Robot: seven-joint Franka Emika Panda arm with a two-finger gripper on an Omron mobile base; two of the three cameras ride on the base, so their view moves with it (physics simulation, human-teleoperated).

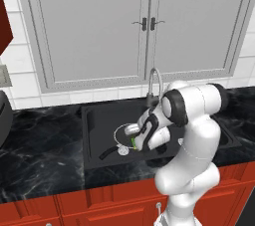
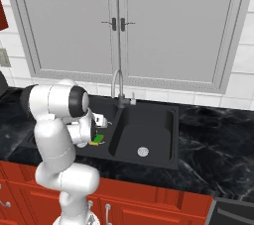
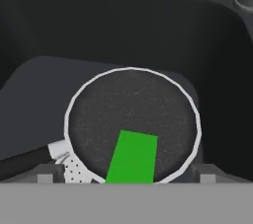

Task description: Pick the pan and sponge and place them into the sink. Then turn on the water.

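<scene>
Hand view looks down on one pan (image 3: 132,124) lying in the left of the sink's (image 1: 94,143) two basins, one green sponge (image 3: 132,157) resting inside it. Gripper (image 1: 133,143) hangs just above, jaws spread wide, holding nothing.

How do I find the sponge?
Look at the black sink under the grey cupboard doors. In its left bowl lies a round dark pan. The sponge lies in that pan, the only bright green thing there, a small rectangle.
</scene>
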